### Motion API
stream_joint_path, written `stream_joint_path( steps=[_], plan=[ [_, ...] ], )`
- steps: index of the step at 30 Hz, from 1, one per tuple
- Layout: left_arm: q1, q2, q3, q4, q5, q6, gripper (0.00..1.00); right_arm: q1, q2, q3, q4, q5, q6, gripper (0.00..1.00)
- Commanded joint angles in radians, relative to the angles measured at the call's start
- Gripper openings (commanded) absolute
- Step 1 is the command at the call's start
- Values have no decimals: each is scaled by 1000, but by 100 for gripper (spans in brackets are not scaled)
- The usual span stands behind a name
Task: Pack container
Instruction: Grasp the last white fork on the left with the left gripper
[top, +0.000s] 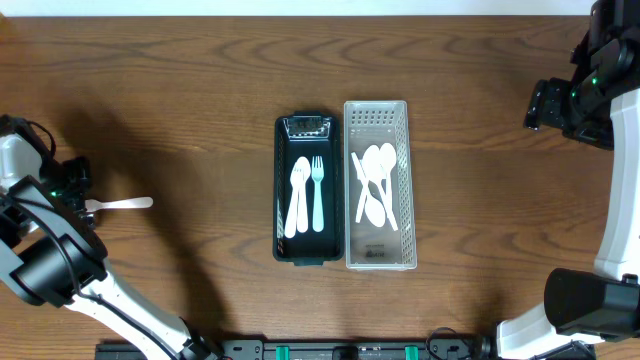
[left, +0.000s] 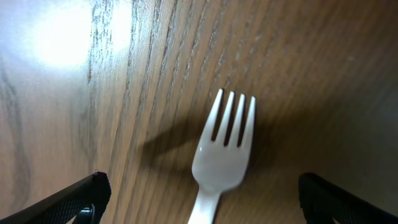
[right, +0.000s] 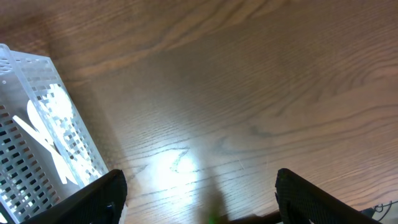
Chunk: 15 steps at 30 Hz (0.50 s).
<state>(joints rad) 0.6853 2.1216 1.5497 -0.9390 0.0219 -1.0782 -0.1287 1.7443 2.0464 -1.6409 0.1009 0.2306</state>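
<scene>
Here, a white fork (left: 222, 155) lies between the left pincer's (left: 200, 194) spread fingers (left: 67, 200).

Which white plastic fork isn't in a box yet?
The white plastic fork on the wooden table beside the left gripper; the other fork lies inside the black tray.

My arms are black housings joined by white links — left arm (top: 45, 262), right arm (top: 612, 215). Each carries a small green light (top: 593, 80). My fingers (left: 65, 200) are black — rubbery, perhaps.
</scene>
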Motion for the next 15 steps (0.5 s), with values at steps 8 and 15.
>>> stream_joint_path(
  steps=[8,15],
  plan=[
    [4,61,-1,-5,-76,-19,98,-8,-14,1,-6,-5,17,80],
    [4,61,-1,-5,-86,-3,89,-8,-14,1,-8,-4,20,80]
  ],
)
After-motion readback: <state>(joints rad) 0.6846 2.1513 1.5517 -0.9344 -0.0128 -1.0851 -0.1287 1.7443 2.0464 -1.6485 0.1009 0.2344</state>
